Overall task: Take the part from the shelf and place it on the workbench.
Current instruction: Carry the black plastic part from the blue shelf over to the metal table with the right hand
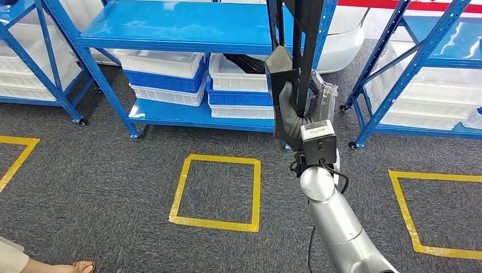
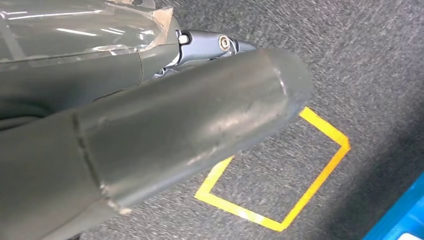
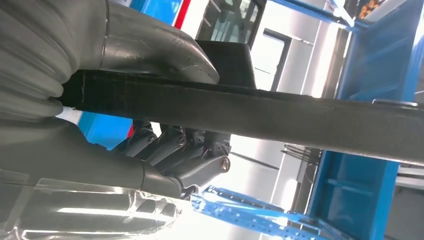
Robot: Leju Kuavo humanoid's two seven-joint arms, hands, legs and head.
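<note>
The part (image 1: 296, 51) is a long black piece with a flat panel at its lower end. It stands upright in front of the blue shelf (image 1: 182, 28), clear of the shelf board. My right hand (image 1: 300, 114) grips it near the lower end, arm raised from the bottom right. In the right wrist view the part (image 3: 260, 112) runs as a dark bar across the picture, with the thumb (image 3: 155, 47) on one side and the fingers (image 3: 170, 145) on the other. My left hand (image 2: 165, 130) hangs over the carpet, thumb stretched out, holding nothing.
White and blue bins (image 1: 170, 74) sit on the lower shelf board. More blue racks stand at the left (image 1: 34, 62) and right (image 1: 420, 74). Yellow tape squares (image 1: 219, 193) mark the grey carpet. A person's sandalled foot (image 1: 79, 266) is at the bottom left.
</note>
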